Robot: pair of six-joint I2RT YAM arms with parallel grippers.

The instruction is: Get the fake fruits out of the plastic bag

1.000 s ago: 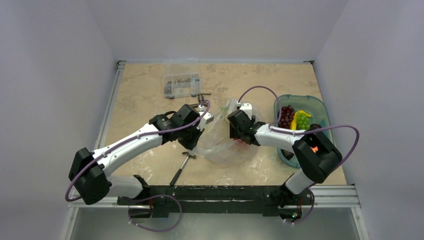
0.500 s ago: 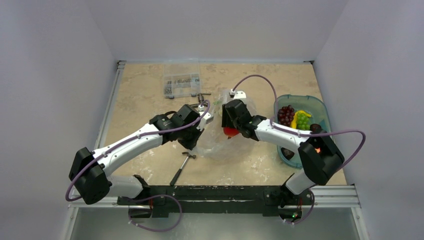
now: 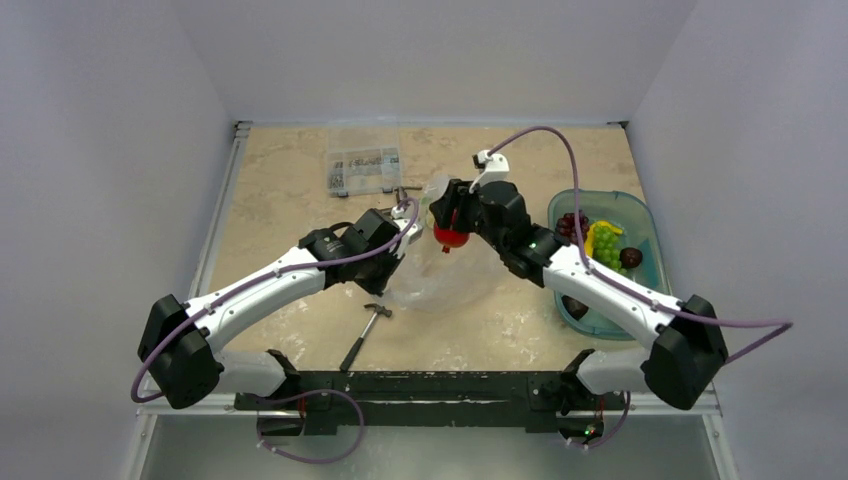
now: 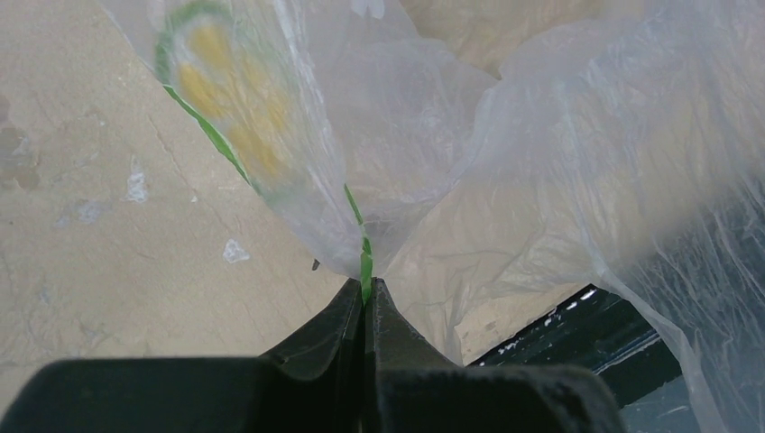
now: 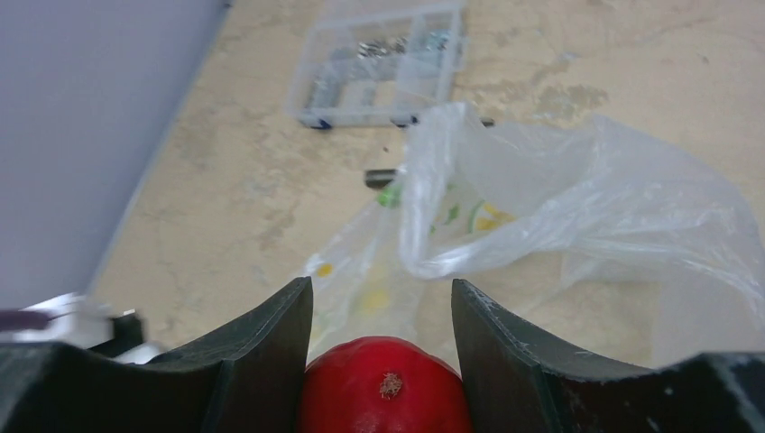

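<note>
While the right claw point(image 3: 450, 222) is gripping a red fruit point(image 3: 451, 237) between both fingers, I am holding it clear above the plastic bag point(image 3: 445, 285), which is sagging on the desk point(image 3: 290, 190) just below. With the left claw point(image 4: 365, 298) I am pinching the bag's edge, jaws closed, just left of the fruit. A teal bin point(image 3: 641, 206) is sitting well off to the right claw's right, carrying purple grapes point(image 3: 573, 225), banana point(image 3: 600, 232), green grapes point(image 3: 607, 247) and dark plum point(image 3: 630, 257); I am judging the carry goes that way. Whether any fruit is remaining in the bag, I cannot tell.
</note>
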